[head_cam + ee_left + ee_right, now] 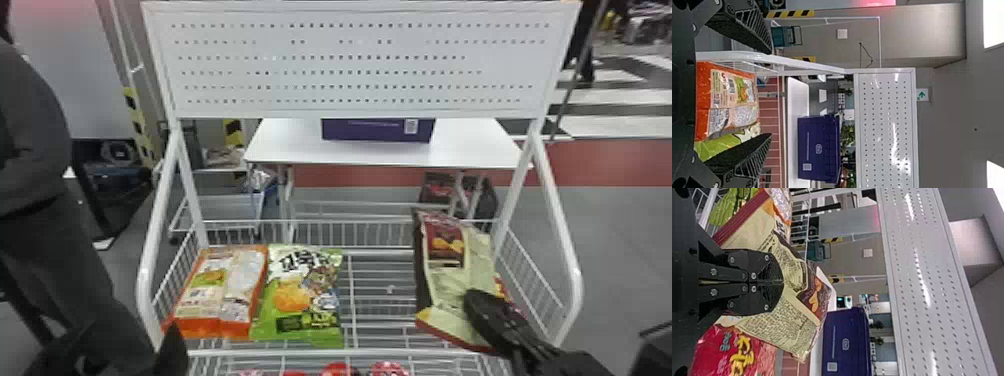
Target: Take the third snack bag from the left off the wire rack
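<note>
Right end effector (781,282) clamped shut on third snack bag (450,272), right side of wire rack (372,292); left end effector (768,92) wide open.

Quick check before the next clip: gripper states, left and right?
Left gripper: open, holding nothing.
Right gripper: closed on the third snack bag.

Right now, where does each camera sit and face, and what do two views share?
Head: on the head, looking down into the wire rack; right gripper shows.
Left wrist: on the left arm, facing the orange bag between its open fingers.
Right wrist: on the right arm, facing the third snack bag it grips.
Both wrists share the blue box.
</note>
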`<action>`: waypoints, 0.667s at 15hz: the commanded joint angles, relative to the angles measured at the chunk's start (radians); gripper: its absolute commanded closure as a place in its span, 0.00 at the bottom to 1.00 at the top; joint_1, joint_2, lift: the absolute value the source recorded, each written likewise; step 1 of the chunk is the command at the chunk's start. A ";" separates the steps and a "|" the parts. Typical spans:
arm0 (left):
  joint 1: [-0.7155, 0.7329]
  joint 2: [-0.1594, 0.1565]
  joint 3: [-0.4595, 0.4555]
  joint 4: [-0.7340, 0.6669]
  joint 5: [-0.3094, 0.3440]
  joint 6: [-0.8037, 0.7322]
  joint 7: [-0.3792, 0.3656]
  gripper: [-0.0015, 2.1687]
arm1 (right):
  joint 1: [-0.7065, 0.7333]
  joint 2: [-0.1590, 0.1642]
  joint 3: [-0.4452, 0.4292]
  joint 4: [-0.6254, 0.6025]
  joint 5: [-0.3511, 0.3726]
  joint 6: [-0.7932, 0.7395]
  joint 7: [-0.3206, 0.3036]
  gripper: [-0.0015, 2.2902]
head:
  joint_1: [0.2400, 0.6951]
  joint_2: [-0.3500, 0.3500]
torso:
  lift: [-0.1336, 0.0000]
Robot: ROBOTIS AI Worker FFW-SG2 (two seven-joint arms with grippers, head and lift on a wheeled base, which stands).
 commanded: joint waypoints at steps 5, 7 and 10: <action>-0.011 0.001 -0.002 0.014 0.003 -0.003 0.002 0.07 | 0.276 -0.024 -0.230 -0.037 -0.091 -0.233 0.000 0.98 | 0.57 0.50 | 1.00; -0.014 0.000 -0.007 0.017 0.003 -0.006 0.002 0.07 | 0.297 -0.022 -0.246 -0.037 -0.096 -0.242 0.000 0.98 | 0.57 0.50 | 1.00; -0.006 -0.002 -0.007 0.012 0.003 -0.009 0.002 0.07 | 0.299 -0.022 -0.246 -0.045 -0.093 -0.245 0.000 0.98 | 0.57 0.50 | 1.00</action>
